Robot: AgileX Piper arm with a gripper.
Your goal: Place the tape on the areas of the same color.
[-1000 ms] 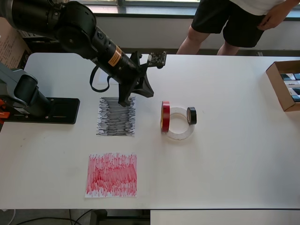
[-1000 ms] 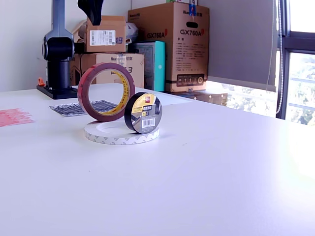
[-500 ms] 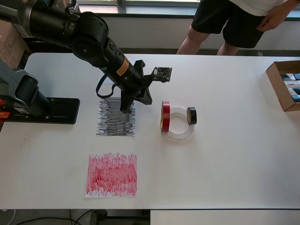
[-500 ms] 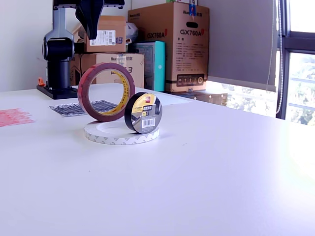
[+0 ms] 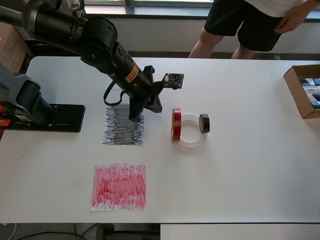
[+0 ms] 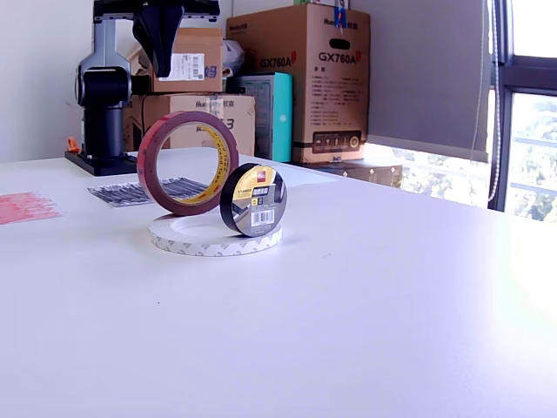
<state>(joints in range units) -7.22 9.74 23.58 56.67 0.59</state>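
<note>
In the overhead view, the red sheet (image 5: 119, 186) lies at lower left and the black sheet (image 5: 124, 125) above it. The gripper (image 5: 135, 116) has swung rightward over that sheet's upper right corner; I cannot tell how its jaws stand. At centre, untouched, the red roll (image 5: 176, 124) and black roll (image 5: 204, 123) stand on the white ring (image 5: 191, 142). A first pick looks imminent.

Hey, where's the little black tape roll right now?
In the overhead view, the black roll stands on edge on the white ring's right rim, opposite the red roll.
</note>
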